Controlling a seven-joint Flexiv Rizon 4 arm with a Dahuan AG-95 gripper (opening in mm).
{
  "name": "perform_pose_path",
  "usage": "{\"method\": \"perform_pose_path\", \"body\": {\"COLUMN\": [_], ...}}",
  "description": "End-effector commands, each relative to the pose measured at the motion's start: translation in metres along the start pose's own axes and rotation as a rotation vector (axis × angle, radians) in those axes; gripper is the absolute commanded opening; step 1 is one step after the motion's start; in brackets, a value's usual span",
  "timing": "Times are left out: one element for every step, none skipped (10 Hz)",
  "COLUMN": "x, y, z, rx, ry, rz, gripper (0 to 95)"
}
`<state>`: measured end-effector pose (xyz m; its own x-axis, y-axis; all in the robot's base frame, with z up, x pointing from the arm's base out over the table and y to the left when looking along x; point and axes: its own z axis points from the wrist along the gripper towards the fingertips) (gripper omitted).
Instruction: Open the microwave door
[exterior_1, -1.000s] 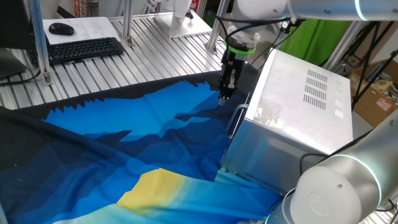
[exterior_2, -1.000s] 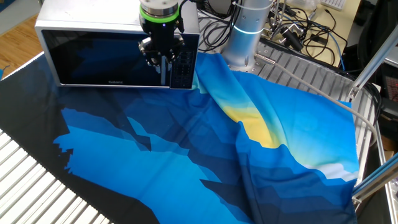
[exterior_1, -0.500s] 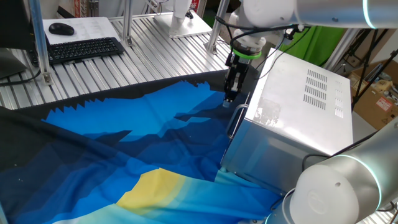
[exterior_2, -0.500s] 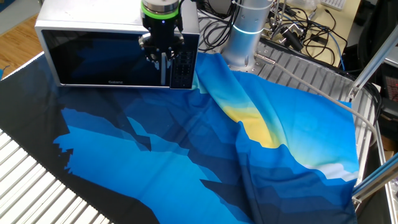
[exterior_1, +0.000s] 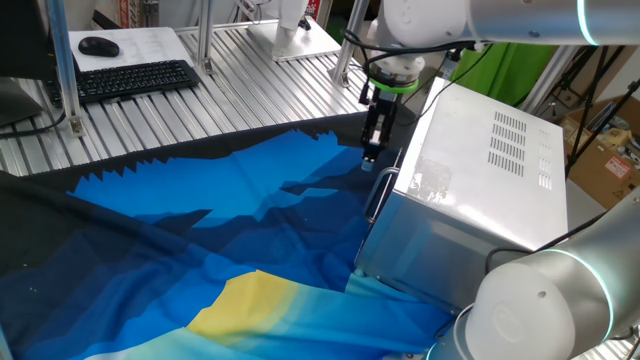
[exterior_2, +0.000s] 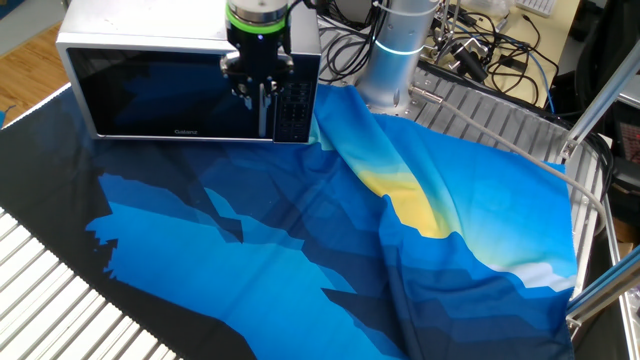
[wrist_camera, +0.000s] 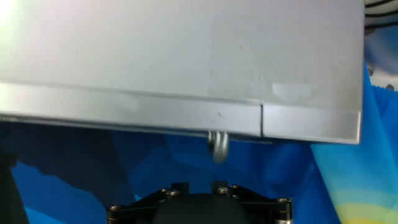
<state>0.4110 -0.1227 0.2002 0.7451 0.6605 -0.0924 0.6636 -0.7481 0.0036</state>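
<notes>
Door (exterior_2: 170, 95) stood shut on the microwave (exterior_1: 480, 190) at frame right, rigid and hinged, so you had its slim handle (exterior_1: 379, 195) to hook, gripper (exterior_1: 370, 152) hanging just above, jaws partly parted, holding nothing.

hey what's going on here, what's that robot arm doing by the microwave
A single robot arm has its pincer pointing down right in front of the microwave door, lined up with the slim vertical handle. The door looks fully closed, and the pincer is not gripping the handle yet. The microwave sits on a blue patterned cloth spread over the table. The arm seems to be positioning itself to catch the handle.
</notes>
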Motion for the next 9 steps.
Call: {"method": "perform_pose_path", "body": {"x": [0.0, 0.0, -0.001, -0.004, -0.009, -0.01, -0.01, -0.011, -0.011], "y": [0.0, 0.0, -0.001, -0.002, -0.004, -0.004, -0.005, -0.005, -0.007], "z": [0.001, 0.001, 0.001, 0.003, 0.005, 0.006, 0.006, 0.006, 0.005], "rx": [0.002, 0.001, -0.003, 0.0, -0.002, 0.0, 0.004, 0.005, 0.021], "ry": [0.005, -0.002, -0.011, -0.008, -0.004, 0.0, -0.001, -0.003, 0.013], "rz": [0.014, 0.016, 0.025, 0.019, 0.017, 0.016, 0.017, 0.027, 0.027], "gripper": [19.0, 19.0, 19.0, 19.0, 19.0, 19.0, 38.0, 38.0, 38.0]}}
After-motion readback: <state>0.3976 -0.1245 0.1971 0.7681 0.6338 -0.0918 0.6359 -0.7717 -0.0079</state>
